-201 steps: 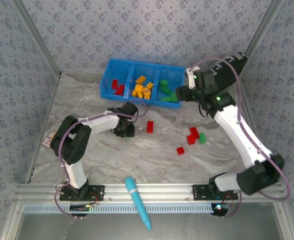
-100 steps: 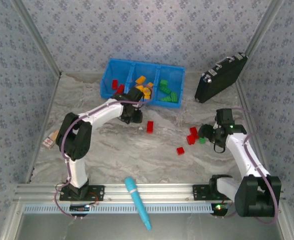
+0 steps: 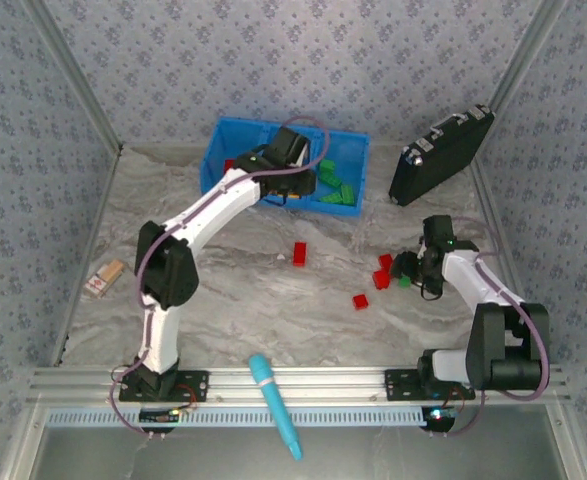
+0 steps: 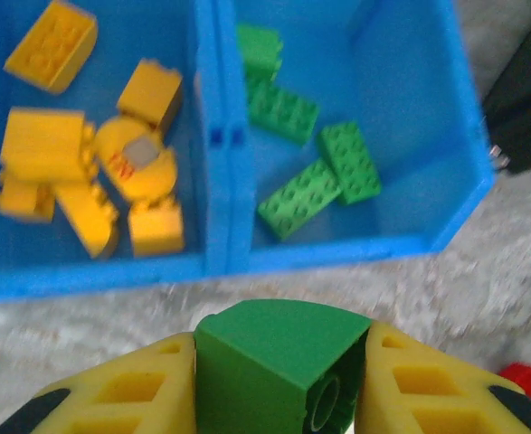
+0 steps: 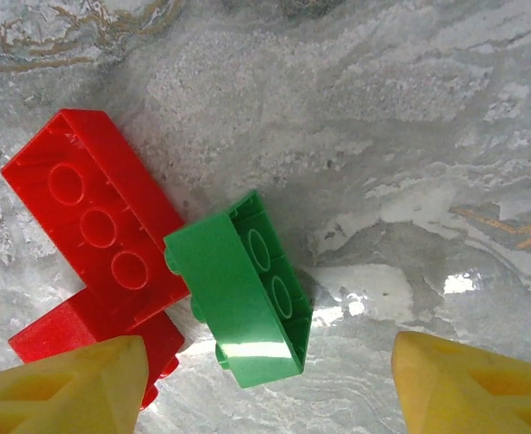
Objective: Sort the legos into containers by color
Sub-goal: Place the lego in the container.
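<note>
Above the marbled table (image 3: 273, 290), the left gripper (image 4: 274, 398) clamps a green lego (image 4: 274, 344), and the green compartment (image 4: 401, 90) lies ahead to its right, so it should cross the near wall before releasing; the right gripper (image 5: 270, 380) hangs wide over a second green lego (image 5: 238, 298).

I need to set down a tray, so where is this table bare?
Bare marble: left of the blue bin toward the wall, and the near middle between the left arm, a red brick and the cyan tool. Crowded: red bricks and a green brick at the right claw.
</note>
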Tool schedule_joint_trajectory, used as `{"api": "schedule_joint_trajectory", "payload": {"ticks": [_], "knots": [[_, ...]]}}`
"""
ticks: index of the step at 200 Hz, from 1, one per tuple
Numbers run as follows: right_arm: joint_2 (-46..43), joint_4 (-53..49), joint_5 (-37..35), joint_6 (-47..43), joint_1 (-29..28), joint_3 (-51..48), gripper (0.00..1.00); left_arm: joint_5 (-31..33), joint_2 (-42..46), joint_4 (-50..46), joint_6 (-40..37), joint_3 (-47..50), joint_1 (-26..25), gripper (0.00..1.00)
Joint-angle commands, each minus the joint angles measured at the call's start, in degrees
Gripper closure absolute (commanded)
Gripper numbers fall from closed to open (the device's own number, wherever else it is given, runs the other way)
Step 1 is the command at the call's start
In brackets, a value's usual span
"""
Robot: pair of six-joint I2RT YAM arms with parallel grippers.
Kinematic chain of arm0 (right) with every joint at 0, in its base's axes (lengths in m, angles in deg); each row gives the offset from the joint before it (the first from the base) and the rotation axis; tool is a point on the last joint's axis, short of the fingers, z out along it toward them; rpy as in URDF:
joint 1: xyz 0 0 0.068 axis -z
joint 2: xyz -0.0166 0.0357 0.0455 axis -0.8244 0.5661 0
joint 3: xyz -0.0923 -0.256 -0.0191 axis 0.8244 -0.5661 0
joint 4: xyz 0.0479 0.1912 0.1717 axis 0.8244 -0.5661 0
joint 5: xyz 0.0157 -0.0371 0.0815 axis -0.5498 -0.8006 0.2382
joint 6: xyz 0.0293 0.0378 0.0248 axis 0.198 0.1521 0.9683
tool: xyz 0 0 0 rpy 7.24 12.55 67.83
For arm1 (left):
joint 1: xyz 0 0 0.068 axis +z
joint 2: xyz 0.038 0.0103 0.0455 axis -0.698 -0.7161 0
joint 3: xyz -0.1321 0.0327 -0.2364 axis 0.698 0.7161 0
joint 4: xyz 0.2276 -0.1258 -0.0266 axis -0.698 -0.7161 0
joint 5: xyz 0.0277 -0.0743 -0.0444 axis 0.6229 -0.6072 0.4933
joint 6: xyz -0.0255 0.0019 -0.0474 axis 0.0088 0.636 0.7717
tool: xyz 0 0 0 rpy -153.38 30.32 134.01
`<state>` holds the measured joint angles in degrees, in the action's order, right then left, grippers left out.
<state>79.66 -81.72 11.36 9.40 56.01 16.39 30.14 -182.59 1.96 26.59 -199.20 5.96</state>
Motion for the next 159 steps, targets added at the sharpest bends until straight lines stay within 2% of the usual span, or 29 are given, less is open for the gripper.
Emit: {"api": "schedule_joint_trajectory", "payload": {"ticks": [1,30,73,119,159], "knots": [[0.9,-0.1,0.7,-1.1,-0.2,0.2,0.27,0.7,-5.7,1.5,-1.3,-8.8,-0.5,0.71],[0.4,-0.2,1.0,-1.2,-0.1,-0.2,0.29,0.0,-13.3,0.3,-1.1,-17.8,-1.5,0.72],[-0.7,-0.7,2.0,-1.2,0.5,0.2,0.32,0.4,-19.1,1.3,0.3,-22.3,-2.6,0.72],[-2.4,-3.0,1.8,-2.3,0.4,0.0,0.44,-0.5,-24.7,0.1,0.8,-29.7,-2.7,0.72],[-2.8,-5.0,0.6,-2.9,-0.1,0.4,0.45,-0.4,-28.2,0.1,1.0,-33.8,-2.6,0.67]]}}
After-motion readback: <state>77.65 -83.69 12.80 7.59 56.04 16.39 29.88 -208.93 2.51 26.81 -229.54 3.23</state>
